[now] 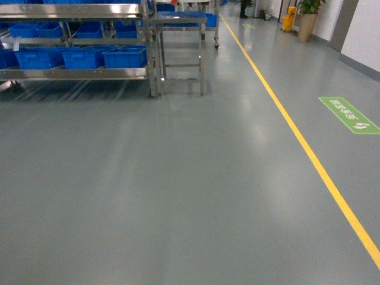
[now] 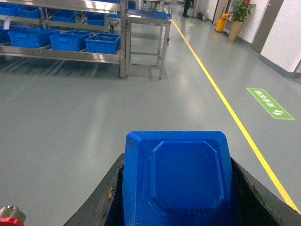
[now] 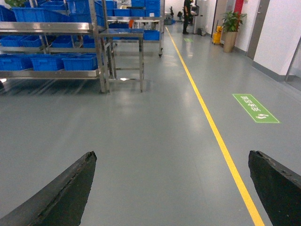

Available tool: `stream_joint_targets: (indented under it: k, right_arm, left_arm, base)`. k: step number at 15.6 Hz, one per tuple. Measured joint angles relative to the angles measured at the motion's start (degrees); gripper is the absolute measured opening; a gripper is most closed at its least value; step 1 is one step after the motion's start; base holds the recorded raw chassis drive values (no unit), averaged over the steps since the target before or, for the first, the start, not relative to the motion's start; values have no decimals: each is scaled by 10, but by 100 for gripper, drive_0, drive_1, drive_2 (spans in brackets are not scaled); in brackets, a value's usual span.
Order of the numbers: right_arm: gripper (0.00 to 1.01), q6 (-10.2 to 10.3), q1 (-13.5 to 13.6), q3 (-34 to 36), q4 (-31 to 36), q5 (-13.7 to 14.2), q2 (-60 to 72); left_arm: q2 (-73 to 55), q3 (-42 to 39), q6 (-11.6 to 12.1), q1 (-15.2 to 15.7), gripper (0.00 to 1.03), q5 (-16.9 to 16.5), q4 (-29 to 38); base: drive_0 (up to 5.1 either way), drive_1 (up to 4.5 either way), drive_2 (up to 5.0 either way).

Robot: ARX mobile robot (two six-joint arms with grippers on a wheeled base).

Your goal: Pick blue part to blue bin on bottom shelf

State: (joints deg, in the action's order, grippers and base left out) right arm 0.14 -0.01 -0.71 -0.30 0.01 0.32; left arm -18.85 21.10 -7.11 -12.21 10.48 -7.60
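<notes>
**Blue part held low over the floor, rack far ahead**

Nearest the left wrist camera is the blue part (image 2: 181, 181), a moulded plastic piece with bevelled corners and a raised octagonal panel on its upper face. It sits between the two dark fingers (image 2: 96, 200) of the left tool (image 2: 178, 202), which is clenched on it from both sides; grey floor (image 2: 70, 122) shows beyond it. A small red and metal fitting (image 2: 10, 215) pokes in at the bottom left corner of that view.

The right tool (image 3: 174, 188) is spread wide with nothing in it, one dark finger (image 3: 61, 195) at the left and the other at the right of its view, bare floor showing in the gap.

Well ahead and to the left stands the steel rack. Its bottom shelf (image 1: 77, 73) carries a row of blue crates (image 1: 83, 57) set side by side (which of them is the blue bin with red pouches cannot be told at this distance). Just right of the rack stands a steel desk (image 1: 178, 21) with open legs.

A yellow line (image 1: 309, 157) runs along the floor on the right, with a green floor sign (image 1: 349, 115) beyond it. Far down the aisle are a potted plant (image 1: 307, 18) and a yellow mop bucket (image 1: 288, 21).
</notes>
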Motion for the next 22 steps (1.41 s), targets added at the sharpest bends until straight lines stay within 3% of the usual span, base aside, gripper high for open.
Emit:
stream_joint_targets:
  k: [6,22]
  right_arm:
    - [98,0,0,0,0,0,0]
    - [98,0,0,0,3,0,0]
  left_arm:
    - [1,0,0,0,44,0,0]
    - [1,0,0,0,44,0,3]
  base:
    - [0,0,0]
    - [-8,401,-417]
